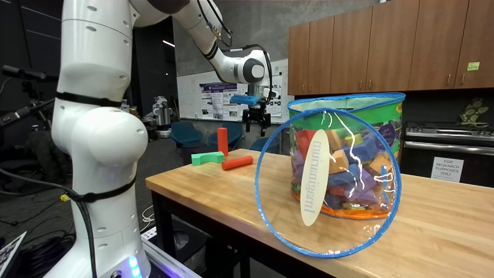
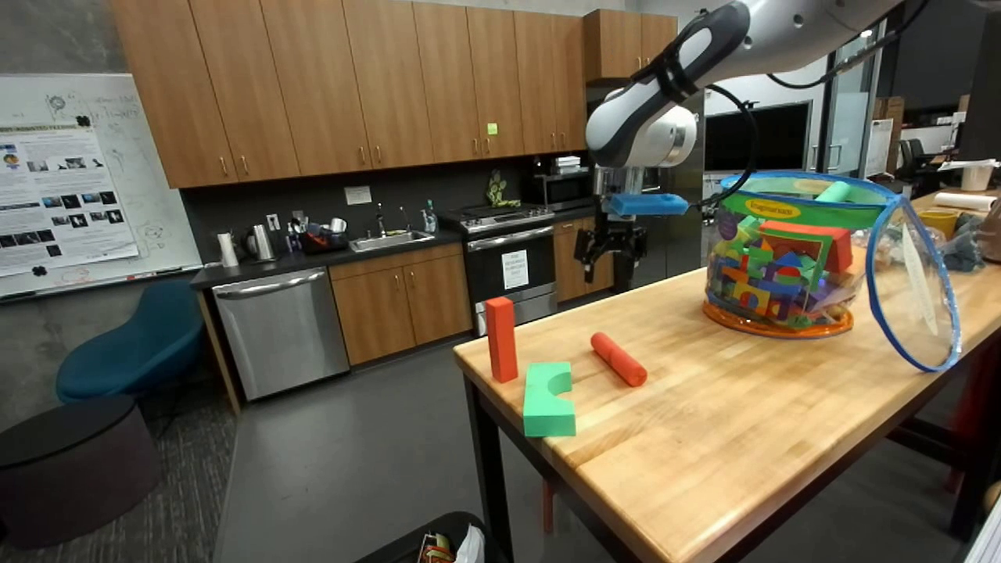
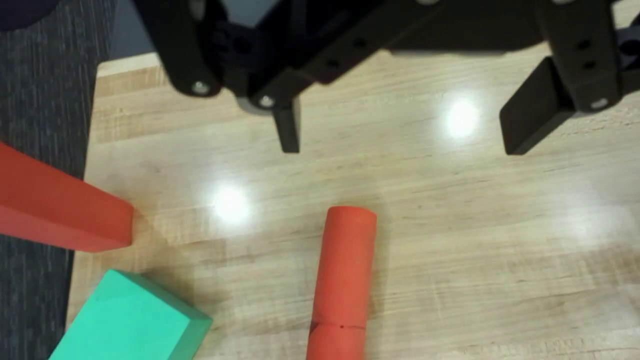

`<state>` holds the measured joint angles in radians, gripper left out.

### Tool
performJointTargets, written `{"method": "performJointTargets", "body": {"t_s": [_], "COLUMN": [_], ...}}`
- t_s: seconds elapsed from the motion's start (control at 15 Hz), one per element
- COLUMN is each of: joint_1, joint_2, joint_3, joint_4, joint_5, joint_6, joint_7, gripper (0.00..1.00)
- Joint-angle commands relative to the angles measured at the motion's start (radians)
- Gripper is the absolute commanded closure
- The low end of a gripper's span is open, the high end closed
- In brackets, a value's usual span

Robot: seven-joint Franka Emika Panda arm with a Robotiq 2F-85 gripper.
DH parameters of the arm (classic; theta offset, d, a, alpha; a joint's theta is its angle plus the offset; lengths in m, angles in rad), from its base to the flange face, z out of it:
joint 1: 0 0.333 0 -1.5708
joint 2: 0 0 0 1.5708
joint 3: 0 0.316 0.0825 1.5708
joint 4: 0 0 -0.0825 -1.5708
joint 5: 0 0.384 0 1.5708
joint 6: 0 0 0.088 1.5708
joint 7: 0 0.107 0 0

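Note:
My gripper (image 1: 255, 132) is open and holds nothing. It hangs above the wooden table, and both exterior views show it (image 2: 606, 283). In the wrist view its fingertips stand wide apart (image 3: 402, 151). Nearest is a red cylinder (image 3: 345, 280) lying on the table, apart from the gripper; both exterior views show it (image 1: 237, 162) (image 2: 618, 360). A red rectangular block (image 2: 501, 340) stands upright near the table corner, also in the wrist view (image 3: 60, 205). A green block with a curved notch (image 2: 543, 399) lies beside it, partly cut off in the wrist view (image 3: 135, 320).
A clear round bag with a green band (image 1: 382, 112) stands on the table (image 2: 704, 438), full of coloured blocks. Its clear blue-edged lid (image 1: 315, 177) hangs open at the side. Behind are a stove, a sink counter and blue chairs (image 2: 141, 344).

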<state>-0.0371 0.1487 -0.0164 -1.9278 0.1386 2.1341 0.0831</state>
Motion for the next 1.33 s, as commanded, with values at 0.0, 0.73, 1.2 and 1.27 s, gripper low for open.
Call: {"method": "performJointTargets", "body": {"t_s": [0.0, 0.73, 1.2, 1.27], "joint_1": [0.012, 0.018, 0.032, 0.035], "joint_2": [0.04, 0.151, 0.149, 0.144], "joint_3": [0.006, 0.031, 0.042, 0.043], "joint_4": [-0.003, -0.031, -0.042, -0.045], "joint_5": [-0.012, 0.0, -0.012, -0.014], "joint_6": [-0.024, -0.06, -0.061, -0.064], "joint_7": [-0.018, -0.101, -0.111, -0.108], "gripper": [0.0, 0.0, 0.62, 0.72]}}
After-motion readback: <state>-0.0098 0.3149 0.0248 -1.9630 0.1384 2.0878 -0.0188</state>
